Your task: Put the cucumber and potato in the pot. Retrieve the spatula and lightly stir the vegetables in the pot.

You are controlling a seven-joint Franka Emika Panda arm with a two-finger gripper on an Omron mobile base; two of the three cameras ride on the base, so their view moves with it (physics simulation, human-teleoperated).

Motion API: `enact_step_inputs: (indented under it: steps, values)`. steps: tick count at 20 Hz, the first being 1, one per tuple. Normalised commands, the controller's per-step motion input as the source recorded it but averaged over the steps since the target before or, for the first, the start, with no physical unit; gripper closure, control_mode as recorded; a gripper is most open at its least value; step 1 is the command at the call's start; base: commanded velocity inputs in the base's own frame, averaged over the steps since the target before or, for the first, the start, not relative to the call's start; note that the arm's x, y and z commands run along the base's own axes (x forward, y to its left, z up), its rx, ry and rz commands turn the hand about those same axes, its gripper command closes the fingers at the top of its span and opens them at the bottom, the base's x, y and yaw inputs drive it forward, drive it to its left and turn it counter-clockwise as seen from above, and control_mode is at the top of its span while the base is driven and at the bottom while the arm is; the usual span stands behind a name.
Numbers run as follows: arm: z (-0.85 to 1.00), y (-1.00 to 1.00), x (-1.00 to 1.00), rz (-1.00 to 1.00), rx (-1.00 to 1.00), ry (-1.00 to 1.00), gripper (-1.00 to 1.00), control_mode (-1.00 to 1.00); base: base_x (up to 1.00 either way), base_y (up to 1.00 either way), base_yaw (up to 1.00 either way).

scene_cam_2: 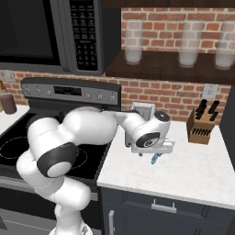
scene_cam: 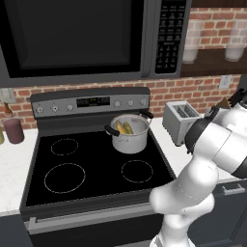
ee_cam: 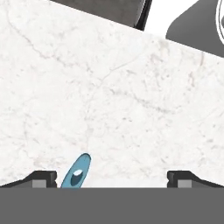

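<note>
The white arm rises from the lower left of the right base view, folds at a dark elbow joint, then reaches across to centre frame, its wrist bent downward. The gripper (scene_cam_2: 153,155) points down just right of centre. In the hand view its two dark fingertips (ee_cam: 43,178) stand wide apart at the bottom edge, holding nothing.

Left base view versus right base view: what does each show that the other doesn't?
Left base view: the pot on the stove's back right burner, vegetables inside. Right base view: the spatula on the marble counter under the open gripper, plus a knife block. Both: stove, microwave, toaster, brick wall.
</note>
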Motion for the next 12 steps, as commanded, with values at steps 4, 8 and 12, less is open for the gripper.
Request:
enact_step_inputs:
  steps: [4, 8, 12]
  values:
    - [-0.38, 0.0, 0.32, 0.0, 0.0, 0.0, -1.0, -1.0, 0.0, 0.0, 0.0]
    - [-0.3, 0.0, 0.31, 0.0, 0.0, 0.01, -1.0, -1.0, 0.0, 0.0, 0.0]
    - [-0.22, -0.13, 0.08, 0.0, 0.0, 0.0, -1.0, -1.0, 0.0, 0.0, 0.0]
